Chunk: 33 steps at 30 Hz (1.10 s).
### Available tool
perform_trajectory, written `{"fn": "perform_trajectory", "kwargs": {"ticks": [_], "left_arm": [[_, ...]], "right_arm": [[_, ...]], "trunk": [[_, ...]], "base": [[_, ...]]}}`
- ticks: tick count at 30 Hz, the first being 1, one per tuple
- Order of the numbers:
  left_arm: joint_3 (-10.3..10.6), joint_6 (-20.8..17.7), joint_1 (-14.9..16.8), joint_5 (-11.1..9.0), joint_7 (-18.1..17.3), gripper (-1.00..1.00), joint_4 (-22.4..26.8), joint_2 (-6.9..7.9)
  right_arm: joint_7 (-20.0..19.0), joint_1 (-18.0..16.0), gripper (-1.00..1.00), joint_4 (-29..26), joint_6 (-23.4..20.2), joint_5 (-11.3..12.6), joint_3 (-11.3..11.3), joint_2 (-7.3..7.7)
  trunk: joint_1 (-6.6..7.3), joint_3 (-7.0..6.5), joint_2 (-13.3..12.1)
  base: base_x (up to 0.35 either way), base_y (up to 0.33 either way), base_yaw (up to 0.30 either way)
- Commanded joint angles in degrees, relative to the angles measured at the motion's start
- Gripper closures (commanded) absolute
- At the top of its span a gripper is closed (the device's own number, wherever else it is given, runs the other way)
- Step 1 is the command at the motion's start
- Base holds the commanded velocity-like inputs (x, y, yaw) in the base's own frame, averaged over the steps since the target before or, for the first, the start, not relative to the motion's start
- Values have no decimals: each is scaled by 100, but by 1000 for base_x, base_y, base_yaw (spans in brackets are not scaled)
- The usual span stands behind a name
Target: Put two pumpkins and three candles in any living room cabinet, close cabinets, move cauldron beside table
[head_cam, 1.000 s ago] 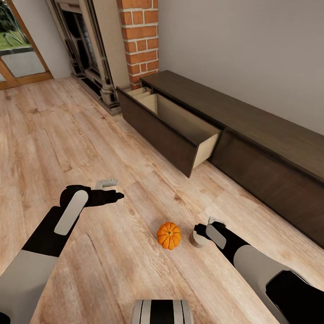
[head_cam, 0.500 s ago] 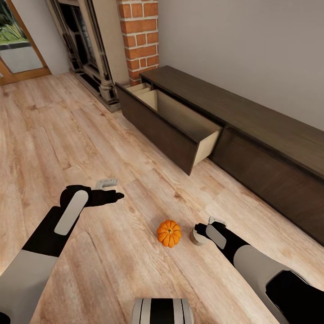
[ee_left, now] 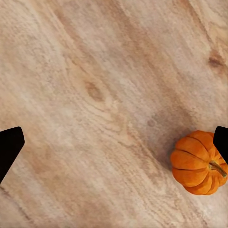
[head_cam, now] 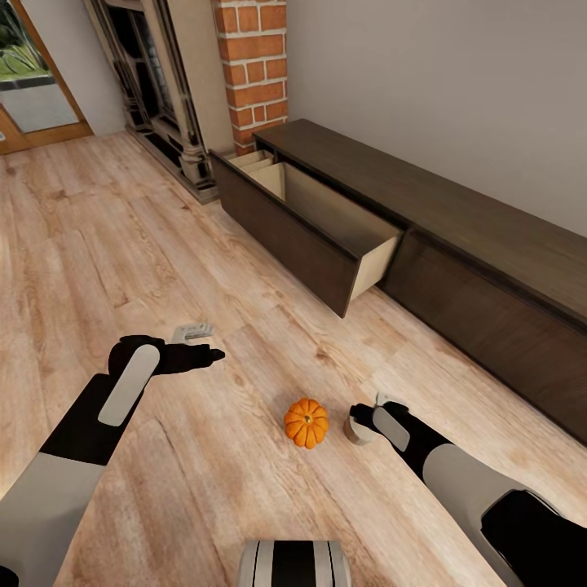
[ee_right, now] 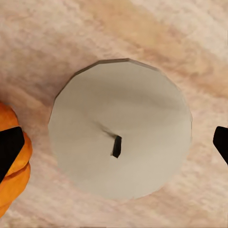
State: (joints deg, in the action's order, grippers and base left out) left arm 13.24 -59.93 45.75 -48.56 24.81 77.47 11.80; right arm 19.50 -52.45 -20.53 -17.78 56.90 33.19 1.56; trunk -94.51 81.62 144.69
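A bright orange pumpkin [head_cam: 306, 422] sits on the wooden floor in front of me; it also shows in the left wrist view [ee_left: 198, 162]. Just right of it stands a beige-grey candle [head_cam: 357, 431]. My right gripper [head_cam: 368, 408] hovers directly above the candle and is open. In the right wrist view the candle [ee_right: 121, 147] lies between the two spread fingertips [ee_right: 9, 149], wick up, with the pumpkin [ee_right: 12, 178] at the edge. My left gripper [head_cam: 204, 342] is open over bare floor, left of the pumpkin. The dark brown cabinet [head_cam: 456, 236] runs along the wall with one drawer [head_cam: 326, 236] pulled out.
The ornate dark fireplace [head_cam: 163, 106] and a brick column [head_cam: 254, 65] stand at the back left, beside the cabinet's end. A glazed door [head_cam: 33, 90] is at the far left. My base [head_cam: 293, 564] shows at the lower edge. Open floor lies between me and the drawer.
The whole picture shifted slightly a second ago, so the camera moved. Both arms, the pumpkin and the candle stand as before.
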Motion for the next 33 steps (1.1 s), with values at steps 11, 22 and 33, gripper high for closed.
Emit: {"fn": "perform_trajectory", "kwargs": {"ticks": [11, 22, 33], "left_arm": [[12, -7, 4, -45, 67, -100, -1, -1], [12, -7, 4, -25, 68, -100, -4, -2], [16, -7, 4, -24, 68, -100, 4, -2]], "right_arm": [[-280, -9, -100, 67, -32, 33, 47, 19], [-288, -26, -100, 284, -24, 49, 39, 28], [-288, -28, -100, 295, -24, 51, 39, 20]], "trunk": [[1, 4, 2], [-4, 48, 4], [-7, 71, 6]], "base": [[0, 0, 0], [0, 0, 0], [0, 0, 0]]}}
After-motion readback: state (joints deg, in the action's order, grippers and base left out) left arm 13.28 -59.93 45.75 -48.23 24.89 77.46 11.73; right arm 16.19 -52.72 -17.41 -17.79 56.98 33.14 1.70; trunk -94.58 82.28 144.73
